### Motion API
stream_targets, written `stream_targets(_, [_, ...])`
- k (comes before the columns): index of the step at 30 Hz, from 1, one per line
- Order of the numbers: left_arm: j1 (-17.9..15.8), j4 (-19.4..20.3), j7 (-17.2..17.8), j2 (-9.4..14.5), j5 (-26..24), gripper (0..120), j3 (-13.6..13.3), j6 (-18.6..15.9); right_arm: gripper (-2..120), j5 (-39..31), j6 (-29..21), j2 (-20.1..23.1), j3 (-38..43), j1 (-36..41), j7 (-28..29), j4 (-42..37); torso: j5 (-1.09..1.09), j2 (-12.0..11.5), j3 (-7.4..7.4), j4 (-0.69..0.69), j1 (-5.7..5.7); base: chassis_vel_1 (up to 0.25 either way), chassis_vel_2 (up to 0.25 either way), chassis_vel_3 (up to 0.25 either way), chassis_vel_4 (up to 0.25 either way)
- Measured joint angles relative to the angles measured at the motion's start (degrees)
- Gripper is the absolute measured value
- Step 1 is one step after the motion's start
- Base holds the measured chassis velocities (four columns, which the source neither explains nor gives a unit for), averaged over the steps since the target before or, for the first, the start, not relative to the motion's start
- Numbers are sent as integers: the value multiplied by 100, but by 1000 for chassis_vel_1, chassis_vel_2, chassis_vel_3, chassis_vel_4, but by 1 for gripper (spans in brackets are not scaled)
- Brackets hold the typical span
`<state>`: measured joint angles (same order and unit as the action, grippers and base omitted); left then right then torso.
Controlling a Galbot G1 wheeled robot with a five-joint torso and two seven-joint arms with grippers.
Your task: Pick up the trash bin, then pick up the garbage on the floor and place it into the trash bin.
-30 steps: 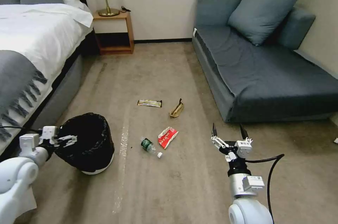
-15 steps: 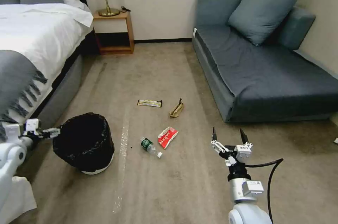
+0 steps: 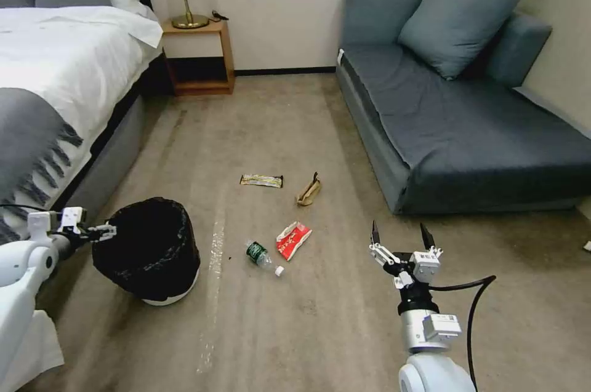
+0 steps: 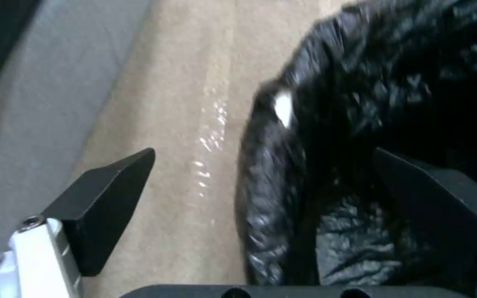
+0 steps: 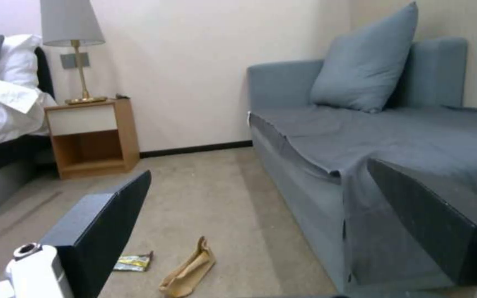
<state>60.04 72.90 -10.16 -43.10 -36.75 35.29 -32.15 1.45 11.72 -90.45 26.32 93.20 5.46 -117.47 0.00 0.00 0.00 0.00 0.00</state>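
Black-lined bin [image 3: 148, 249] unmoved on carpet. Left gripper [image 3: 109, 232], jaws apart, back at bin rim since 0.5 s ago. Right gripper [image 3: 400, 237] spread wide, unchanged. 4 litter pieces untouched.

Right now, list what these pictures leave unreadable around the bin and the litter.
- Trash bin interior: head view, black bag too dark to show contents.
- Bin in left wrist view: blurred, cut off by the edge; one of the left gripper's fingers overlaps it, contact unclear.
- Bottle label and red-white wrapper print: too small.
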Motion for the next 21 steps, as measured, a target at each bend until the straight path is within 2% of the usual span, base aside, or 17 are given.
stream_targets(4, [-58, -62, -10, -48, -75, 86, -9, -109, 100, 0, -6, -2, -8, -9, 7, 9, 0, 0, 0, 0, 0, 0, 0, 0, 0])
stream_targets(6, [-77, -108, -8, -75, -120, 77, -9, -142, 100, -1, -6, -2, -7, -6, 14, 12, 0, 0, 0, 0, 0, 0, 0, 0, 0])
stream_targets(8, [-74, -113, -9, -80, -126, 74, -9, -144, 100, -2, -6, -2, -5, -3, 17, 12, 0, 0, 0, 0, 0, 0, 0, 0, 0])
stream_targets(21, [36, -121, -10, -212, -153, 24, 111, -175, 100, -6, -12, 14, -17, 69, 21, -48, 2, 0, 0, 1, 0, 0, 0, 0, 0])
